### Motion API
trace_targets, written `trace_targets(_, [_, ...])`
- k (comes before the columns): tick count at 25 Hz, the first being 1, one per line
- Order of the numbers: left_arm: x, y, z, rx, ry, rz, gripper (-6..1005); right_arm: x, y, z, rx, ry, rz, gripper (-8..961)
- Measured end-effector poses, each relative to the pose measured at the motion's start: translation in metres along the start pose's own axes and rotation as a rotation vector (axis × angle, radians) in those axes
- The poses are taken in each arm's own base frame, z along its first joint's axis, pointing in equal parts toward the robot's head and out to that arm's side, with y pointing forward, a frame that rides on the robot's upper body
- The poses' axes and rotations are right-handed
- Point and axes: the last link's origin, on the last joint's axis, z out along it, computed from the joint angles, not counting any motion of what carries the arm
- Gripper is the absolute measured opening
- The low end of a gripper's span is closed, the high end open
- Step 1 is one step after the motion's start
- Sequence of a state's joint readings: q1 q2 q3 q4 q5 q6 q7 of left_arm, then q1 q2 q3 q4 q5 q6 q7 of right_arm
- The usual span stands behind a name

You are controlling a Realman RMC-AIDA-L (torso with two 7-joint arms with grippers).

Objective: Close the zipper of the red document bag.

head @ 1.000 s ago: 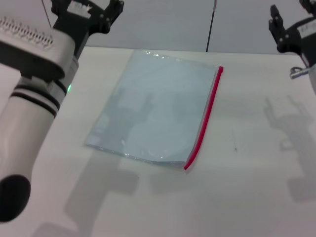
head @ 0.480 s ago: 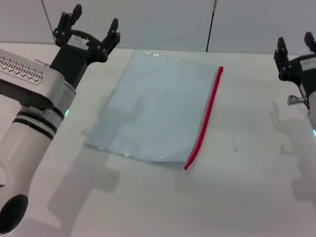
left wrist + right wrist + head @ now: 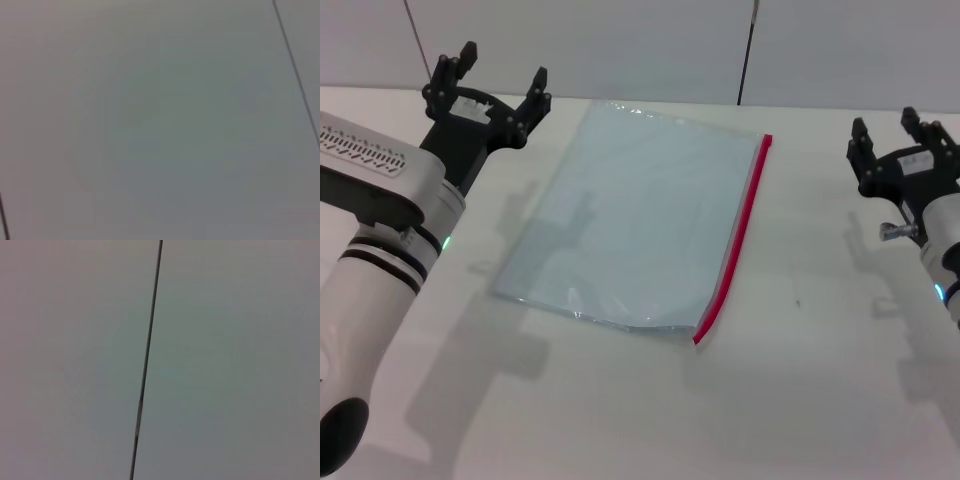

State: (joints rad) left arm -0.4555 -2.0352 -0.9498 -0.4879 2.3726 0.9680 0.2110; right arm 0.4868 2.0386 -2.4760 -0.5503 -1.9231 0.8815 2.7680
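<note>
The red document bag (image 3: 640,215) lies flat on the tabletop (image 3: 800,400) at the centre of the head view, a pale translucent sleeve turned a little askew, with its red zipper strip (image 3: 735,240) running down its right edge from the upper right corner to the lower right one, where the strip curls slightly off the surface. I cannot make out the slider anywhere along that strip, nor whether the track is parted or sealed, so the bag as it lies would suit a zipper waiting to be drawn as well as one already drawn shut. My left hand (image 3: 488,85) hangs in the upper left of the frame, above the tabletop and just off the bag's upper left corner, fingers spread and holding nothing. My right hand (image 3: 898,143) is at the right edge of the frame, well apart from the red strip, also spread and empty. Both wrist views show only the plain wall panels and a dark seam, so they tell me nothing about the bag. By my judgement neither hand is engaged with the bag at this moment; both are poised clear of it. If the track is open, the work calls for one hand to pin the sleeve so it cannot slide, and the other to find the slider and draw it straight along the strip; the thin, slippery plastic would likely shift or buckle otherwise. If it is shut, my hands simply stand clear.
</note>
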Motion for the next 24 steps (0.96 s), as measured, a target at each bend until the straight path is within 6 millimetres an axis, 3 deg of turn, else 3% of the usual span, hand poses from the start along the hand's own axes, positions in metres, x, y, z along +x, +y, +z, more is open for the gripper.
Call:
trace_targets(9, [-0.005,-0.004,0.001,0.008,-0.020,-0.024,859,0.011,-0.015,0.004,0.043,0.060,0.032,572])
trace_targets(24, [-0.005,-0.005,0.001,0.009,-0.021,-0.042,860,0.012,-0.017,0.004,0.050,0.068,0.033,572])
